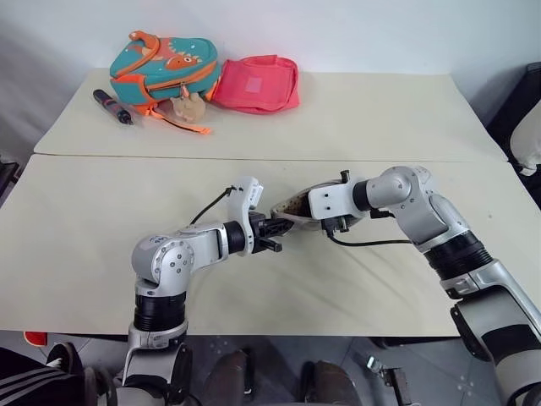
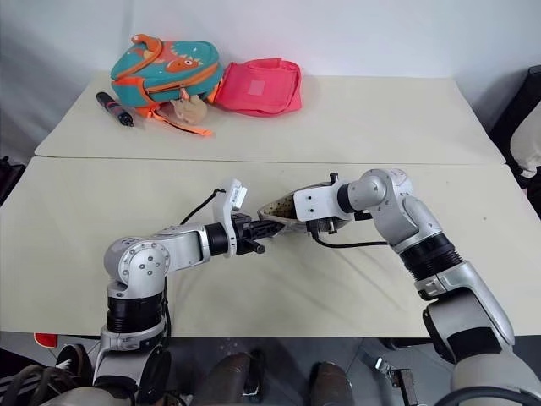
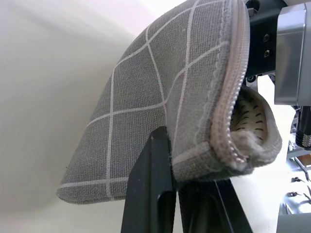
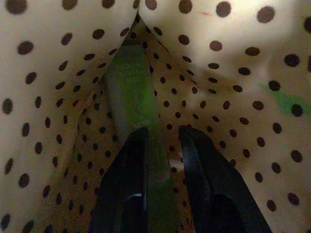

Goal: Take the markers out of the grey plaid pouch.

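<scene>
The grey plaid pouch [image 3: 160, 97] hangs above the near table's middle [image 1: 292, 206]. My left gripper [image 1: 272, 233] is shut on its edge beside the zip and holds its mouth up. My right gripper [image 4: 163, 128] reaches inside the pouch, among the cream lining with dark dots. Its black fingers [image 4: 204, 170] stand a little apart. A lime green marker [image 4: 131, 87] lies along the lining, and its near end runs into the gap between them. From the head views the right hand [image 1: 334, 201] meets the pouch's open end. The dark marker lies on the far table.
On the far table stand a teal-and-orange backpack [image 1: 165, 68], a pink-red fabric pouch [image 1: 258, 83] and a thick black pen [image 1: 112, 107]. A seam [image 1: 254, 158] divides the two cream tables. A dark object [image 1: 524, 106] stands past the right edge.
</scene>
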Robot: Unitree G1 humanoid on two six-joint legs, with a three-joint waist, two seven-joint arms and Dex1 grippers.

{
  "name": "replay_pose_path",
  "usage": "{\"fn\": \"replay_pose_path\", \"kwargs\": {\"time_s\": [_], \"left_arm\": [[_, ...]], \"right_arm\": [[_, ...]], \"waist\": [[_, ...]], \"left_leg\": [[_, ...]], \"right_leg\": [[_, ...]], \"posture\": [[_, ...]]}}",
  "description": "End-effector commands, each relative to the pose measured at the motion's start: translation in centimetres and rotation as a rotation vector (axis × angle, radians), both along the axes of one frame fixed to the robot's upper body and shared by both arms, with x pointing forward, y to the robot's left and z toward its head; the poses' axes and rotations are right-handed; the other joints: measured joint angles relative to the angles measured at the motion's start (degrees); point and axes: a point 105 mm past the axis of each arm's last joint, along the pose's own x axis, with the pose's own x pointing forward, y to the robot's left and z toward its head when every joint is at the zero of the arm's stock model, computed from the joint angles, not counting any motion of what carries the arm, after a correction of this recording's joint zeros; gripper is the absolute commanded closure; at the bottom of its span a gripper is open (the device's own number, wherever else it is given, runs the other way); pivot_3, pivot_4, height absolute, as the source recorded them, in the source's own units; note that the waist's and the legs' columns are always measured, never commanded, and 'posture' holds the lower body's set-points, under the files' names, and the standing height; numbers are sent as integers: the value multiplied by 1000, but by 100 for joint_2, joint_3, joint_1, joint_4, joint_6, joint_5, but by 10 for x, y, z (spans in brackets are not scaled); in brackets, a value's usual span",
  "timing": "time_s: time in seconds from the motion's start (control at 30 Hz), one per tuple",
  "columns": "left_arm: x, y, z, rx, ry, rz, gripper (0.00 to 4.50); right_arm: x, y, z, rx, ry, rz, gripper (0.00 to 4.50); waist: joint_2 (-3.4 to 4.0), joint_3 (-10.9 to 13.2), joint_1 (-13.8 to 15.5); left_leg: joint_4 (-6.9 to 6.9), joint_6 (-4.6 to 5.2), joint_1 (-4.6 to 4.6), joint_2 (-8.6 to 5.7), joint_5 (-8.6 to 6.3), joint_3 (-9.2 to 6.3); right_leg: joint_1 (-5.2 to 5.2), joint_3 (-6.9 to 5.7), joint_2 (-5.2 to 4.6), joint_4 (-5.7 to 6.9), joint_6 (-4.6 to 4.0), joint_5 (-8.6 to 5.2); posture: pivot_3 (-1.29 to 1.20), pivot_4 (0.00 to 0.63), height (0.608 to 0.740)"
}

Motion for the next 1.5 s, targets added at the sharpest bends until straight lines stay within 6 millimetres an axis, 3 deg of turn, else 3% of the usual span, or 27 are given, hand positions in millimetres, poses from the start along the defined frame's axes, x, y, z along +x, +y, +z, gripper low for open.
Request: {"fn": "replay_pose_path", "kwargs": {"time_s": [0.03,0.23,0.43,0.67,1.03,1.13,1.33,1.5], "left_arm": [[-2,0,7,-20,-26,-9,4500],[-2,-2,8,-23,-27,-11,4500],[-2,-2,9,-27,-29,-9,4500],[-3,-4,10,-36,-29,-14,4500],[-3,-3,10,-39,-27,-10,4500],[-3,-2,10,-38,-26,-6,4500],[-3,-2,9,-38,-24,-3,4500],[-2,-2,9,-37,-24,-2,4500]], "right_arm": [[-1,-4,-19,-49,34,-6,3439],[-3,-2,-18,-11,81,-30,3439],[-1,-2,-16,-17,51,-26,1928],[3,-2,-20,-41,30,-26,1928],[2,2,-41,-66,102,-47,1928],[3,1,-39,-52,100,-57,2583],[-1,4,-26,-23,104,-36,4488],[-13,14,2,92,134,5,4488]], "waist": [[0,0,-1],[-3,-2,-1],[-6,-4,-3],[-8,-5,-17],[-37,-24,-113],[-42,-27,-120],[-42,-27,-119],[-42,-26,-112]], "left_leg": [[0,0,0,0,0,0],[0,0,1,1,0,0],[0,-1,1,1,0,0],[0,-2,2,2,0,1],[0,-24,10,4,-10,1],[0,-26,11,5,-11,0],[0,-26,9,5,-11,0],[-2,-13,1,5,-3,-3]], "right_leg": [[0,0,0,0,0,0],[0,1,0,1,0,0],[0,1,1,1,0,0],[0,2,2,2,-1,0],[4,3,3,10,-3,1],[4,4,4,11,-3,1],[2,4,4,10,-4,1],[-3,2,4,6,-4,1]], "posture": [[0,150,740],[0,150,740],[0,150,740],[0,150,740],[0,150,740],[0,150,740],[0,150,740],[0,150,740]]}}
